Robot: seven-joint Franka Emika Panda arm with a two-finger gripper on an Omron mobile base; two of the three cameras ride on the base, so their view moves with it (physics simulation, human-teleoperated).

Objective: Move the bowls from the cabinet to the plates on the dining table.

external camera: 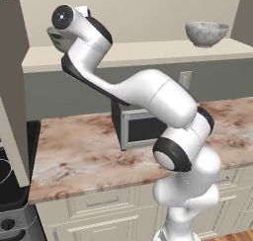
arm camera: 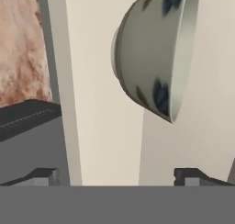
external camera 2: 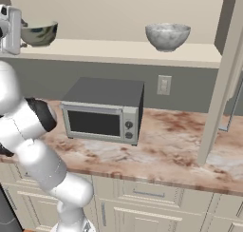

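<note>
Two bowls stand on the open cabinet's shelf point(external camera 2: 118, 53). The right bowl point(external camera 2: 167, 36) point(external camera: 206, 32) is mottled grey-white stone-look. The left bowl point(external camera 2: 39, 32) point(external camera: 53, 38) looks grey-green with dark blue spots. My gripper point(arm camera: 118, 177) is open, at shelf height just short of the left bowl point(arm camera: 151, 53), with nothing between its fingertips point(arm camera: 43, 176). The hand view is rolled, so this bowl appears on its side. In the right base view the hand point(external camera 2: 10, 26) sits at the left edge beside that bowl. The plates and the dining table are out of view.
A grey microwave point(external camera 2: 102, 112) stands on the marble counter point(external camera 2: 175, 145) under the shelf. The cabinet's open door point(external camera 2: 227, 69) hangs at the right. Cream drawers point(external camera 2: 147, 193) run below the counter, and a black stove point(external camera: 12, 185) lies to the left.
</note>
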